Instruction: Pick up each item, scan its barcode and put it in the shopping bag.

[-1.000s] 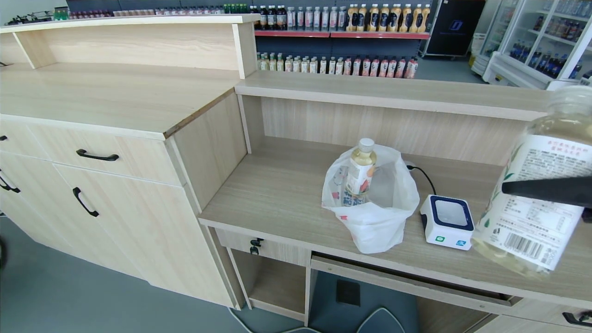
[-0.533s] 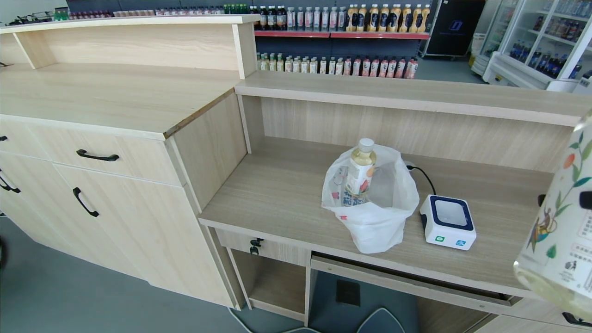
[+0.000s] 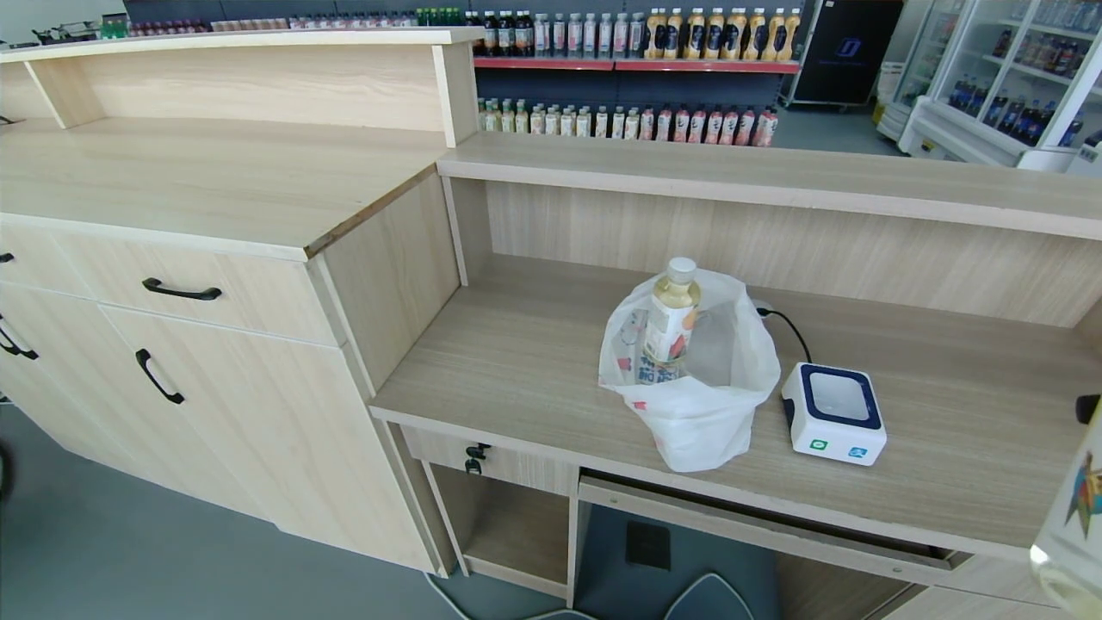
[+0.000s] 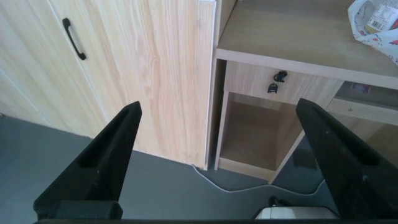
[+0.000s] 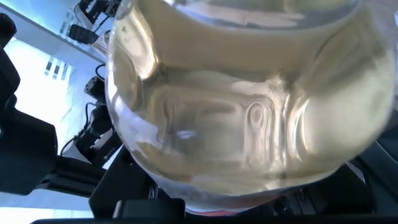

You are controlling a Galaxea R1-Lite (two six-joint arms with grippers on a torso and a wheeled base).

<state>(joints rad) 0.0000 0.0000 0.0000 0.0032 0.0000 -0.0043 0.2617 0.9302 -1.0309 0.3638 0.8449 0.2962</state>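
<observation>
A white shopping bag (image 3: 699, 405) stands on the lower counter with one tea bottle (image 3: 672, 314) upright inside it. The white and navy scanner (image 3: 833, 412) sits just right of the bag. At the head view's right edge, low down, a second tea bottle (image 3: 1074, 525) with pale liquid is held by my right gripper (image 3: 1090, 408), which is shut on it. The right wrist view looks at that bottle's base (image 5: 249, 106) from close up. My left gripper (image 4: 217, 168) hangs open with nothing in it, low in front of the cabinet, left of the bag's corner (image 4: 376, 22).
The lower counter (image 3: 534, 344) has a raised back ledge and a taller counter (image 3: 198, 181) on its left. A black cable (image 3: 788, 327) runs behind the scanner. Below the counter are an open cubby (image 4: 255, 134) and cabinet doors with black handles (image 4: 71, 37).
The held bottle has moved right and up, from covering the right side of the head view to just a sliver at its lower right corner. Bag, scanner and left arm have not moved.
</observation>
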